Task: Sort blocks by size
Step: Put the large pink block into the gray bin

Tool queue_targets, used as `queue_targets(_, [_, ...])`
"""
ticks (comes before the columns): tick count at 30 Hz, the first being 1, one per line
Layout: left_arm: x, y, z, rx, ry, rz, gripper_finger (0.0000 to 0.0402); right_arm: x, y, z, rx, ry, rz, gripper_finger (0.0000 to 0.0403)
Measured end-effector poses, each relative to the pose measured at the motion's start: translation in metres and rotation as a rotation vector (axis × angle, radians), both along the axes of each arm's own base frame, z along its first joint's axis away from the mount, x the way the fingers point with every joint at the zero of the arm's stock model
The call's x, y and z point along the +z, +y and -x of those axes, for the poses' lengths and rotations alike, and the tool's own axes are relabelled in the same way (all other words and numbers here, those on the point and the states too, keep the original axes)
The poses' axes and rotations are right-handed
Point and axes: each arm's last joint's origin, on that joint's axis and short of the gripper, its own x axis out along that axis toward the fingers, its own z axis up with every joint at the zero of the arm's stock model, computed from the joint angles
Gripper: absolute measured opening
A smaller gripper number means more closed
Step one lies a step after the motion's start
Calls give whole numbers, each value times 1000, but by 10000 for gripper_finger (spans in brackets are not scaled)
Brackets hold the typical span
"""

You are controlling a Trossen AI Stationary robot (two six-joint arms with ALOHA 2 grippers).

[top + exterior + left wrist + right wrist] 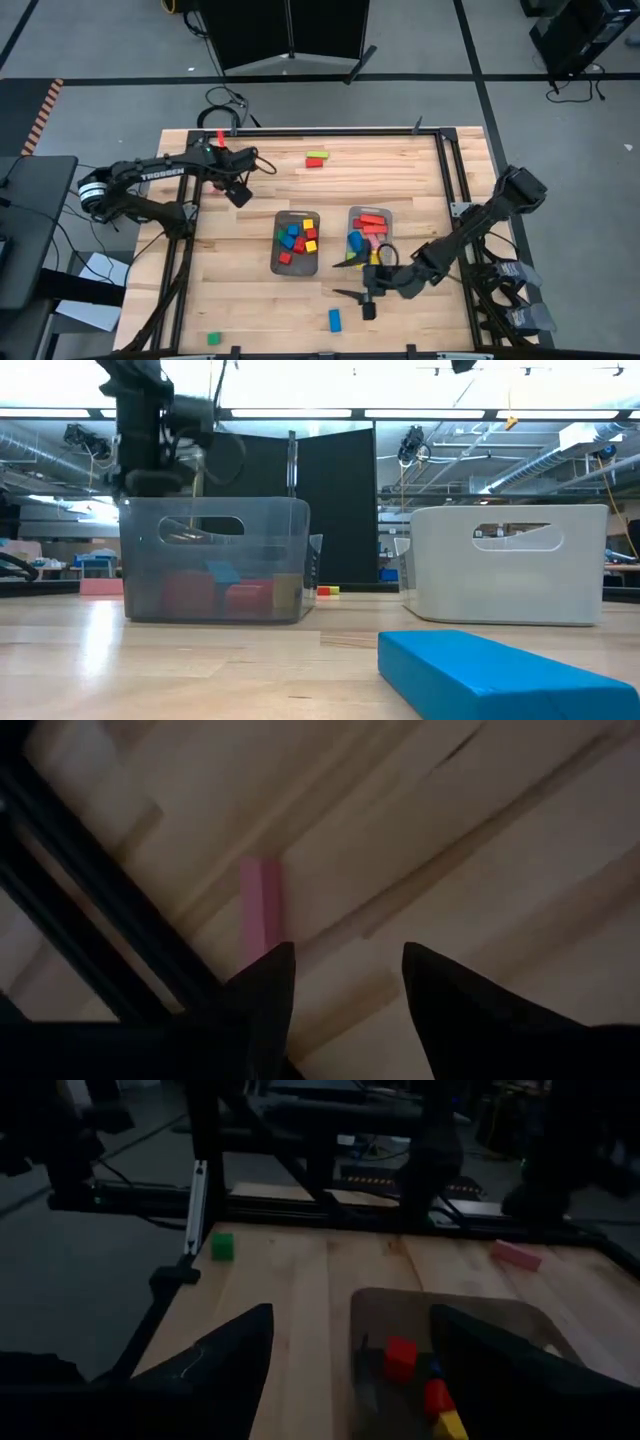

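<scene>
Flat blue block (500, 672) foreground; smooth wooden table (200, 670).

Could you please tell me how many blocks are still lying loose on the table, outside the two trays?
5: a pink bar at the far-left edge, a green-and-red pair far centre, a blue bar near centre, a green cube near left. The arms may hide others.

A pale wooden worktop (260, 310) with a black rail frame (447, 170) carries two trays near its centre: a dark grey tray (279, 222) toward nine o'clock and a paler blue-grey tray (388, 216) just beside it toward three. A black panel (285, 30) stands beyond at twelve o'clock.
</scene>
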Motion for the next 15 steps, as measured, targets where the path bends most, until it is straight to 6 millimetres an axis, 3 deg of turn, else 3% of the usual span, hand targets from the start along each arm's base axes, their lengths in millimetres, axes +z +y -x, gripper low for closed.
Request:
queue_targets(7, [-29, 9, 15, 75, 67, -15, 194, 9, 10, -33, 39, -22, 63, 284])
queue_targets(15, [-34, 30, 27, 135, 44, -9, 194, 20, 19, -50, 83, -49, 74, 280])
